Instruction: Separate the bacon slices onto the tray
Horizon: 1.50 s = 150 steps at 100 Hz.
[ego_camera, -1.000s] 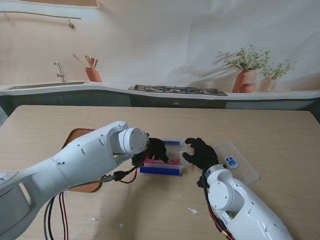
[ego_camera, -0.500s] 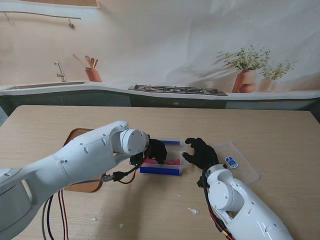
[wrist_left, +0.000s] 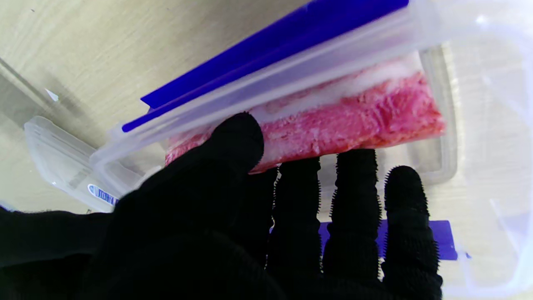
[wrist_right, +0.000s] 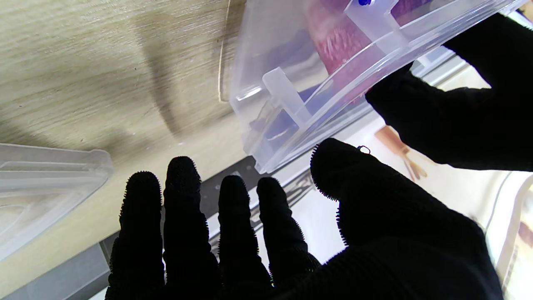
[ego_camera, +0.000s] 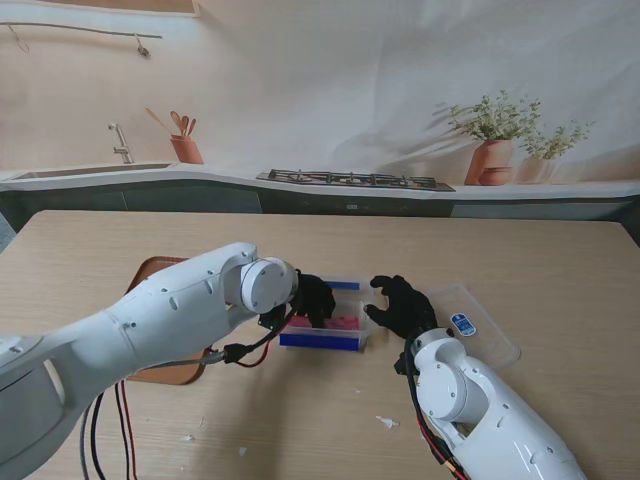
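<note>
Stand view, container: the clear plastic container (ego_camera: 335, 325) with blue clips sits mid-table, between the two hands; pink bacon (ego_camera: 340, 322) shows inside it.
Stand view, left hand: the left hand (ego_camera: 312, 298) reaches into the container from its left end, fingers down on the meat.
Stand view, right hand: the right hand (ego_camera: 400, 305) hangs just right of the container, fingers curled apart, nothing in it.
Stand view, tray: the brown tray (ego_camera: 150, 275) lies to the left, mostly hidden under the left arm; no slice shows on the part in view.
Stand view, lid: a clear lid (ego_camera: 475, 325) rests on the table at the right, near the right hand.
Left wrist view, bacon: the slices (wrist_left: 333, 121) lie stacked as one block, red meat with a white fat edge, against the container wall.
Left wrist view, grip: thumb (wrist_left: 235, 141) pressed on top of the block, fingertips (wrist_left: 354, 166) at its near edge; a pinch forming, but whether a slice is truly gripped I cannot tell.
Right wrist view, right hand: fingers (wrist_right: 183, 196) spread and released, just beside the container corner (wrist_right: 266, 104), not clearly touching it.
Handling, judged: light, limp, greasy, and likely to cling slice to slice; tears if yanked.
Hold, judged: peel the top slice from one end, pinching the edge, while the right hand steadies the container.
</note>
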Each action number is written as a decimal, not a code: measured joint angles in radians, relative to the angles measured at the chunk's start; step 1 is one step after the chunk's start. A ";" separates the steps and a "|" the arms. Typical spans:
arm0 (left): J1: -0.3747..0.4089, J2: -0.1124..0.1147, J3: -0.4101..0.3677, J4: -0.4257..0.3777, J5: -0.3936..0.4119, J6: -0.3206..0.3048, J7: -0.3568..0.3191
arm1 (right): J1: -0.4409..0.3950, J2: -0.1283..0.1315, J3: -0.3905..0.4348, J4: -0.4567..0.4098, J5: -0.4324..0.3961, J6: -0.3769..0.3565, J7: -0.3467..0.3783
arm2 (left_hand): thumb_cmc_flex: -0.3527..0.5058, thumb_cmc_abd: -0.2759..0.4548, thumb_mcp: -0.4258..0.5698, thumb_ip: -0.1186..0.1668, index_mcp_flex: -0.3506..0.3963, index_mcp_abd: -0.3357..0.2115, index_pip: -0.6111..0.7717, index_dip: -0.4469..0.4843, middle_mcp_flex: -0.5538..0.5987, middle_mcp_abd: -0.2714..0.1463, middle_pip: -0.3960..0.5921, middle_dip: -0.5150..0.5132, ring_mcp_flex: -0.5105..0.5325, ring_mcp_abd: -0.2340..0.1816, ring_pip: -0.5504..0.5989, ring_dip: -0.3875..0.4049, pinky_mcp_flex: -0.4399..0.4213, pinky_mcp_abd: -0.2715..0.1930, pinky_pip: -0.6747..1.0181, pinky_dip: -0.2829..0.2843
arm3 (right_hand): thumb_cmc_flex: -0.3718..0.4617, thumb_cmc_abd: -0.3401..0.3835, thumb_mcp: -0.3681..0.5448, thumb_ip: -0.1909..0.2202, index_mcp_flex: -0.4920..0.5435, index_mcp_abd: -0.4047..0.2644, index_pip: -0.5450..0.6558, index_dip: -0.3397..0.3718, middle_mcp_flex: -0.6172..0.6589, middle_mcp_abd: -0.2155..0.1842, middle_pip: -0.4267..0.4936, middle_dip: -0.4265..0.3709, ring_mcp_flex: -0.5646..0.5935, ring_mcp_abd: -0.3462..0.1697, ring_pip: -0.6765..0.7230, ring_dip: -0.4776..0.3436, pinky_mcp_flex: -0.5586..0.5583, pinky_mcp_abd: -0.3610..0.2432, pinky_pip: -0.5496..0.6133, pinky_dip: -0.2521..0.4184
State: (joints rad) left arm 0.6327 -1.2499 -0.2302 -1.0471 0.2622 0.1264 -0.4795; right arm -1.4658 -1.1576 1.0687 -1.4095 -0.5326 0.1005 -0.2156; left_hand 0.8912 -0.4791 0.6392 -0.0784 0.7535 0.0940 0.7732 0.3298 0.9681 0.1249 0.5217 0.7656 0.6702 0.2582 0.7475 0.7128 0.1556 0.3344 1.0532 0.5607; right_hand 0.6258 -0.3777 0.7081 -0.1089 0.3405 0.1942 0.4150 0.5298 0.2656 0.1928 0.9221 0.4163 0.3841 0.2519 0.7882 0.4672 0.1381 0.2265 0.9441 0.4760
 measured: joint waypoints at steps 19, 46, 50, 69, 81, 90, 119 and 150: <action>0.022 0.013 -0.031 -0.018 0.035 -0.029 0.039 | 0.000 0.000 0.000 0.000 0.000 0.000 0.000 | 0.004 -0.010 0.000 -0.002 0.000 0.000 0.019 0.057 0.003 0.000 -0.001 0.056 0.001 0.000 0.024 0.012 -0.001 0.000 0.000 0.000 | 0.000 0.003 0.000 0.000 0.000 0.000 0.000 0.000 0.000 0.000 0.000 0.000 0.000 0.000 0.000 0.000 0.000 0.000 0.000 0.000; 0.065 0.054 -0.108 -0.078 0.144 -0.094 0.109 | 0.000 0.000 0.000 0.000 0.000 0.000 0.000 | 0.004 -0.015 0.000 -0.004 -0.016 0.002 0.044 0.130 0.001 0.000 -0.001 0.101 0.000 -0.001 0.026 0.026 -0.017 0.000 0.000 0.000 | 0.000 0.008 0.000 0.000 0.000 0.000 0.000 0.000 0.000 0.000 0.000 0.000 0.000 0.000 0.000 0.000 0.000 0.000 0.006 0.000; 0.066 0.062 -0.112 -0.091 0.145 -0.094 0.106 | 0.000 0.000 0.000 0.000 0.000 0.000 0.000 | 0.004 -0.015 0.000 -0.004 -0.026 0.003 0.055 0.143 0.001 0.000 -0.001 0.101 0.000 -0.001 0.026 0.026 -0.023 0.000 0.000 0.000 | 0.000 0.008 0.000 0.000 0.000 0.000 0.000 0.000 0.000 0.000 0.000 0.000 0.000 0.000 0.000 0.000 0.000 0.000 0.006 0.000; 0.087 0.100 -0.186 -0.154 0.196 -0.109 0.078 | 0.000 0.000 -0.001 0.000 0.002 0.000 0.000 | 0.004 -0.014 0.000 -0.004 -0.036 0.003 0.062 0.168 0.001 0.000 -0.001 0.102 -0.001 -0.013 0.026 0.026 -0.025 0.000 0.000 0.000 | 0.000 0.009 0.000 0.000 0.000 0.000 0.000 0.000 0.000 0.000 0.000 0.000 0.000 0.000 0.000 0.000 0.000 0.000 0.006 0.000; 0.122 0.130 -0.266 -0.212 0.252 -0.119 0.066 | 0.000 0.000 -0.001 0.000 0.003 0.000 0.000 | 0.004 -0.013 0.000 -0.004 -0.041 0.004 0.070 0.180 0.000 0.000 -0.001 0.112 -0.004 -0.013 0.026 0.026 -0.034 0.000 0.000 0.000 | 0.000 0.009 0.000 0.000 0.000 0.000 0.000 0.000 0.000 0.000 0.000 0.000 0.000 0.000 0.000 0.000 0.000 0.000 0.006 0.000; 0.145 0.151 -0.317 -0.252 0.282 -0.130 0.044 | 0.000 -0.001 -0.001 0.000 0.004 0.000 0.000 | 0.005 -0.013 0.000 -0.004 -0.042 0.004 0.070 0.191 -0.001 0.000 -0.001 0.112 -0.005 -0.013 0.026 0.026 -0.035 0.000 0.000 0.000 | 0.000 0.009 0.000 0.000 0.000 0.000 0.000 0.000 0.000 0.000 0.000 0.000 0.000 0.000 0.000 0.000 0.000 0.000 0.006 0.000; 0.296 0.202 -0.593 -0.408 0.414 -0.217 -0.030 | 0.000 -0.001 -0.001 0.001 0.005 -0.001 0.001 | 0.008 -0.013 -0.001 -0.004 -0.046 0.004 0.070 0.205 -0.009 0.000 0.000 0.127 -0.027 -0.014 0.026 0.026 -0.037 0.000 0.000 0.000 | 0.000 0.009 0.000 0.000 0.000 0.000 0.000 0.000 0.000 0.000 0.000 0.000 0.000 0.000 0.000 0.000 0.000 0.000 0.006 0.000; 0.331 0.233 -0.630 -0.430 0.371 -0.222 -0.052 | 0.004 0.000 -0.011 0.002 0.005 0.000 0.001 | 0.017 -0.013 -0.001 -0.005 -0.048 0.016 0.071 0.227 -0.009 0.000 -0.001 0.128 -0.027 -0.014 0.023 0.026 -0.040 0.000 0.000 -0.001 | 0.000 0.009 0.000 0.000 0.000 0.000 0.000 0.000 0.000 0.000 0.000 0.000 0.000 0.000 0.000 0.000 0.000 0.000 0.006 0.000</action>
State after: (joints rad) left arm 0.9634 -1.0169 -0.8604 -1.4770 0.6328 -0.0955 -0.5317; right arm -1.4617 -1.1580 1.0576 -1.4073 -0.5271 0.1006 -0.2145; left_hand 0.9079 -0.4916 0.6379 -0.0830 0.7055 0.1096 0.8441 0.5564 0.9587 0.1249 0.5207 0.8937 0.6432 0.2441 0.7709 0.7390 0.1157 0.3341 1.0532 0.5595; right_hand 0.6260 -0.3692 0.7077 -0.1089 0.3405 0.1942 0.4154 0.5298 0.2656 0.1928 0.9221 0.4163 0.3841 0.2520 0.7882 0.4672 0.1383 0.2268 0.9506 0.4761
